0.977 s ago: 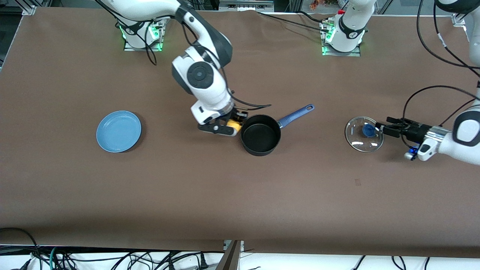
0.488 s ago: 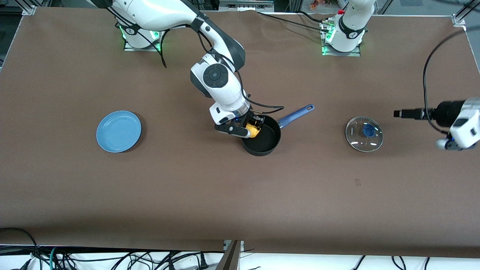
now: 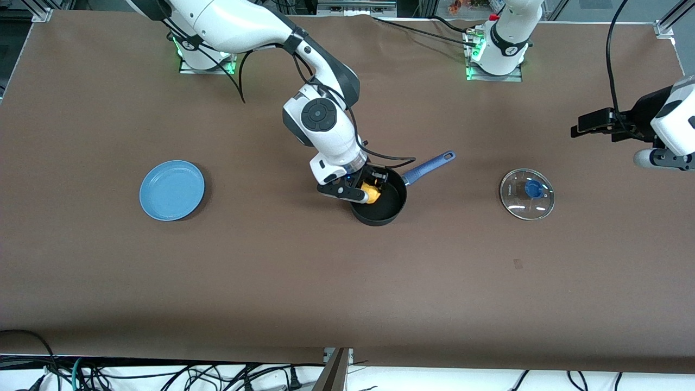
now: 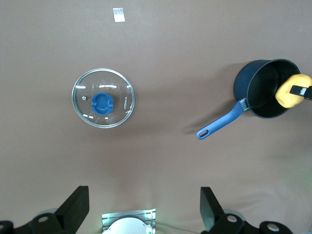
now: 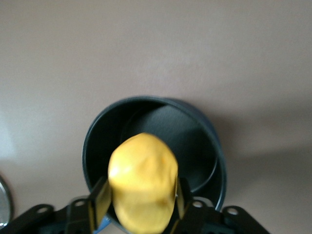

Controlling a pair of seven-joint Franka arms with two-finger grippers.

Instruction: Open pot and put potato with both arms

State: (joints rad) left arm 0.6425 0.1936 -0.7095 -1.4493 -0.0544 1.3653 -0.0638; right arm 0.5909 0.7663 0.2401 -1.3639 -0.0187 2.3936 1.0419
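Note:
The black pot (image 3: 383, 202) with its blue handle (image 3: 428, 164) stands open at mid-table; it also shows in the left wrist view (image 4: 265, 89) and the right wrist view (image 5: 156, 146). My right gripper (image 3: 368, 190) is opening to let go of the yellow potato (image 3: 371, 191) over the pot's rim; in the right wrist view the potato (image 5: 143, 181) sits between the fingers (image 5: 101, 199). The glass lid (image 3: 526, 194) with blue knob lies flat on the table toward the left arm's end, also in the left wrist view (image 4: 103, 97). My left gripper (image 3: 583, 126) is open and empty, up in the air.
A flat light-blue plate (image 3: 172, 190) lies toward the right arm's end of the table. The arm bases (image 3: 497, 54) stand along the table's edge farthest from the front camera. Cables hang past the table's near edge.
My right gripper has carried the potato from beside the pot to over its rim. My left gripper has let go of the lid's knob and risen away from it.

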